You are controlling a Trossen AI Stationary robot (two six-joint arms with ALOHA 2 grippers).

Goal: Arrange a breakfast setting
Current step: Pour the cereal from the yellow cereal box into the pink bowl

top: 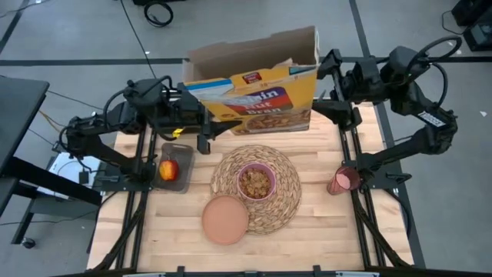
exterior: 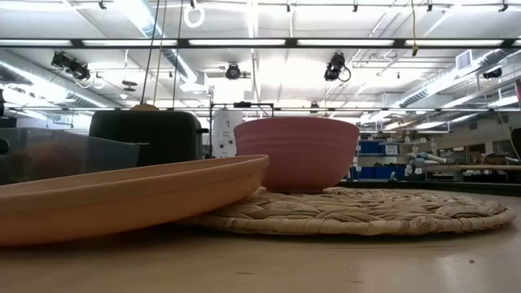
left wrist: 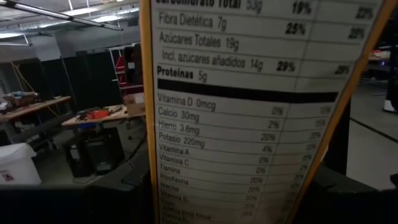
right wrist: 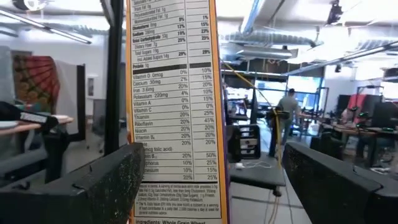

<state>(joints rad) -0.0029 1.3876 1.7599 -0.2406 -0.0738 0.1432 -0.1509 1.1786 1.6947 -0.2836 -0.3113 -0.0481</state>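
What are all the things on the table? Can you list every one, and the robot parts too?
Cereal box: one, yellow and red with its top flaps open, held up above the table between both arms.
Placemat: one, round woven straw, middle of the table.
Bowl: one, pink, on the placemat, with cereal inside.
Plate: one, brownish-pink, at the front, its edge resting on the placemat.
Apple: one, red and yellow, in a dark tray on the left.
Cup: one, translucent pink, standing upright on the right.
Toaster: one, black, seen behind the plate in the low view.
Left end effector: dark, at the box's left end.
Right end effector: dark, at the box's right end.
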